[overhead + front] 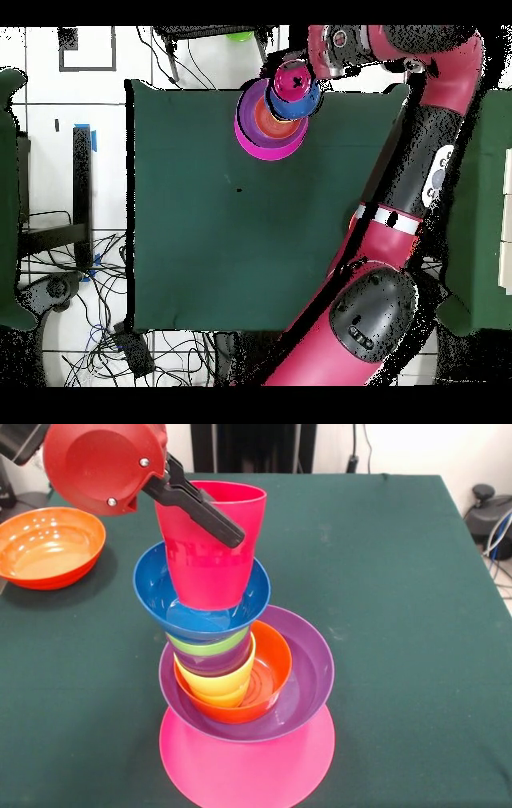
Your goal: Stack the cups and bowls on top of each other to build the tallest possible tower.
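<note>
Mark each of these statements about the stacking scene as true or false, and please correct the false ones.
1. The red cup sits in the small blue bowl. True.
2. The large orange bowl is part of the tower. False: it stands apart on the green table, away from the pile.
3. The gripper is at the red cup, one black finger lying across the cup's outside. True.
4. The base of the tower is a blue bowl. False: the base is the upturned pink bowl.
5. The purple bowl holds a small orange bowl. True.
</note>
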You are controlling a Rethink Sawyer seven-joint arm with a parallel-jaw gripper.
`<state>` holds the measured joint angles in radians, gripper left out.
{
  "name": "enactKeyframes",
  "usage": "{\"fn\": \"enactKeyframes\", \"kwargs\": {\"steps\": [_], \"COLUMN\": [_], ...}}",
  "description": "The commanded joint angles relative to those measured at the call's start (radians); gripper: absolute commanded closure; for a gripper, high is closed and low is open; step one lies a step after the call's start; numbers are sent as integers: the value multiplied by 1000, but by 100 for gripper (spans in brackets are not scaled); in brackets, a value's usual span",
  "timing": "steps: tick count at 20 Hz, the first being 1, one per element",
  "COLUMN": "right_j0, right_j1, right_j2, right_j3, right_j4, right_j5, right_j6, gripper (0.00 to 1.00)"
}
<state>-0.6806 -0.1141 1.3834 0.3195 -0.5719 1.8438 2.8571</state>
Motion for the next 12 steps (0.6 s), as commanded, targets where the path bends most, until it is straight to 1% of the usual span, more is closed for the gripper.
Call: {"fn": "enactKeyframes", "kwargs": {"steps": [1, 2, 7, 12], "right_j0": [-5, -6, -7, -9], "right_j1": [11, 10, 13, 21], "right_j2": [26, 21, 49, 76], "right_j3": [-48, -47, -58, -65], "right_j4": [-106, -105, -136, -164], "right_j5": [96, 101, 124, 120], "right_j6": [145, 146, 134, 118], "gripper": [100, 100, 100, 100]}}
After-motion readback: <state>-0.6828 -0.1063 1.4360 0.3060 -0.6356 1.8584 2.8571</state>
